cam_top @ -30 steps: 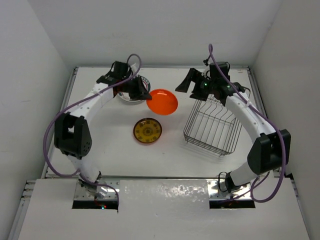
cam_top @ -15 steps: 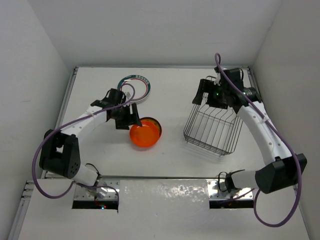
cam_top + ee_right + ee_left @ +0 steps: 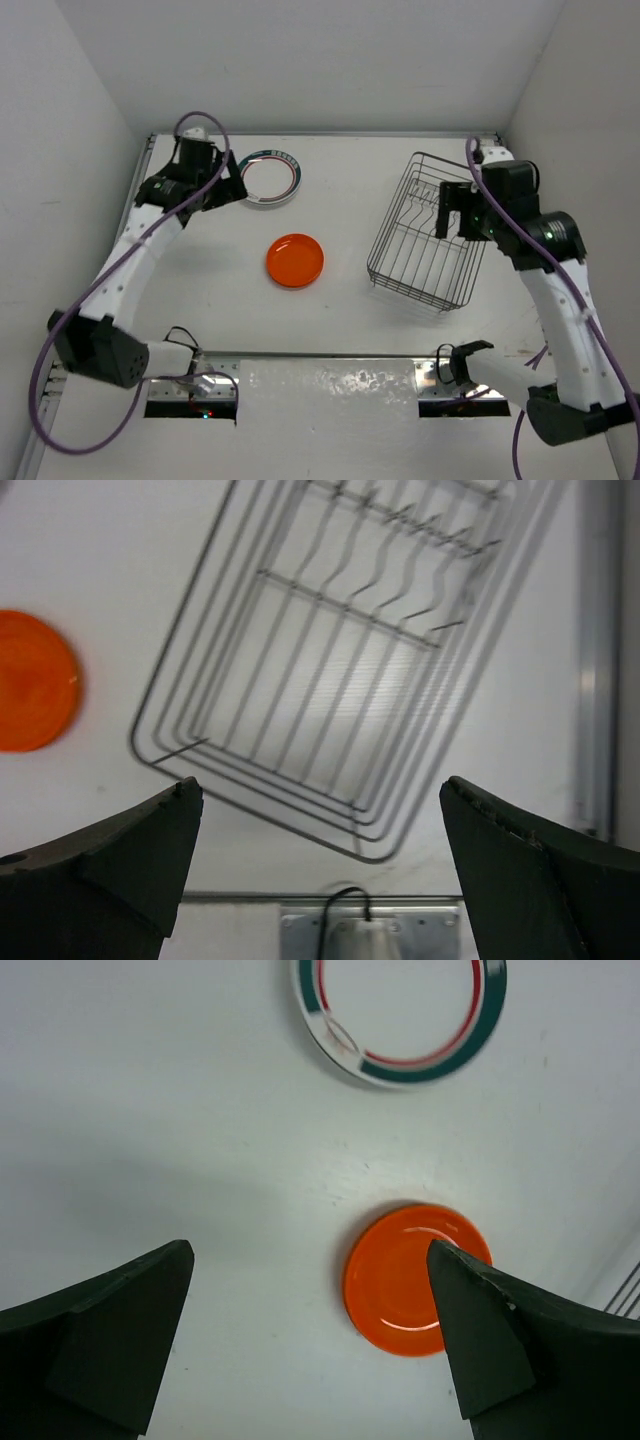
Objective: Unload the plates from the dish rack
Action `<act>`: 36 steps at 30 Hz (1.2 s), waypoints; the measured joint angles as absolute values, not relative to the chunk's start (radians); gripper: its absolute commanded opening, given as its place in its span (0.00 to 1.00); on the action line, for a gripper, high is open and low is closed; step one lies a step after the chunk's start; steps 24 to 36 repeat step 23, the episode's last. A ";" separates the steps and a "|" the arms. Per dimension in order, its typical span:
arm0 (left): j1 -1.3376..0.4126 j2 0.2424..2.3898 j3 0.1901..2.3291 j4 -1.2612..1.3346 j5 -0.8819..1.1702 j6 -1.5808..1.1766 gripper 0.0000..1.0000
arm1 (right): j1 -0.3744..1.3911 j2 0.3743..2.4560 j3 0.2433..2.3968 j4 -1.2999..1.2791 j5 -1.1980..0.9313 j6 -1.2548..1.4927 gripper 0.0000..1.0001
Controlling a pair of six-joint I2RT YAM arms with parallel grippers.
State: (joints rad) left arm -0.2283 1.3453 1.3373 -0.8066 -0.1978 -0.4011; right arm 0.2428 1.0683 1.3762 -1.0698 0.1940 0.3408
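Plates lie flat on the table: the orange plate on a brown-yellow one in the middle, the green-rimmed plate back left. My left wrist cam sees the orange and green-rimmed ones under the left claw. The right one catches only the orange, beside the dish rack below the right claw. Both claws are spread wide, holding nothing.

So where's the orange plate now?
In the top view the orange plate lies on the brown-yellow plate near centre, left of the dish rack, nearer than the green-rimmed plate.
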 measured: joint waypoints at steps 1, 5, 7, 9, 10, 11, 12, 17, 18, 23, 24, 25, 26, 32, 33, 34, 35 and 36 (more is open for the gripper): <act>-0.228 1.298 1.339 -0.814 -0.247 -0.409 1.00 | 0.243 1.042 1.391 -1.094 0.240 0.327 0.99; -0.228 1.052 1.296 -0.818 -0.430 -0.465 1.00 | 0.243 0.928 1.423 -1.166 0.385 0.286 0.99; -0.228 0.923 1.245 -0.826 -0.510 -0.490 1.00 | 0.243 0.874 1.437 -1.208 0.421 0.271 0.99; -0.228 0.845 1.216 -0.871 -0.572 -0.511 1.00 | 0.243 0.830 1.464 -1.245 0.445 0.257 0.99; -0.228 0.808 1.211 -0.910 -0.616 -0.524 1.00 | 0.243 0.808 1.478 -1.259 0.453 0.252 0.99; -0.228 0.781 1.211 -0.926 -0.634 -0.529 1.00 | 0.244 0.791 1.488 -1.270 0.461 0.247 0.99; -0.230 0.761 1.209 -0.947 -0.659 -0.532 1.00 | 0.244 0.775 1.494 -1.277 0.466 0.241 0.99; -0.236 0.676 1.164 -1.052 -0.704 -0.543 1.00 | 0.244 0.719 1.485 -1.323 0.491 0.234 0.99; -0.236 0.654 1.154 -1.074 -0.706 -0.543 1.00 | 0.244 0.714 1.473 -1.330 0.491 0.234 0.99; -0.236 0.564 1.144 -1.120 -0.710 -0.524 1.00 | 0.244 0.705 1.407 -1.349 0.490 0.239 0.99; -0.236 0.564 1.144 -1.120 -0.710 -0.524 1.00 | 0.244 0.705 1.407 -1.349 0.490 0.239 0.99; -0.236 0.564 1.144 -1.120 -0.710 -0.524 1.00 | 0.244 0.705 1.407 -1.349 0.490 0.239 0.99; -0.236 0.564 1.144 -1.120 -0.710 -0.524 1.00 | 0.244 0.705 1.407 -1.349 0.490 0.239 0.99; -0.236 0.564 1.144 -1.120 -0.710 -0.524 1.00 | 0.244 0.705 1.407 -1.349 0.490 0.239 0.99; -0.236 0.564 1.144 -1.120 -0.710 -0.524 1.00 | 0.244 0.705 1.407 -1.349 0.490 0.239 0.99; -0.236 0.564 1.144 -1.120 -0.710 -0.524 1.00 | 0.244 0.705 1.407 -1.349 0.490 0.239 0.99; -0.236 0.564 1.144 -1.120 -0.710 -0.524 1.00 | 0.244 0.705 1.407 -1.349 0.490 0.239 0.99; -0.236 0.564 1.144 -1.120 -0.710 -0.524 1.00 | 0.244 0.705 1.407 -1.349 0.490 0.239 0.99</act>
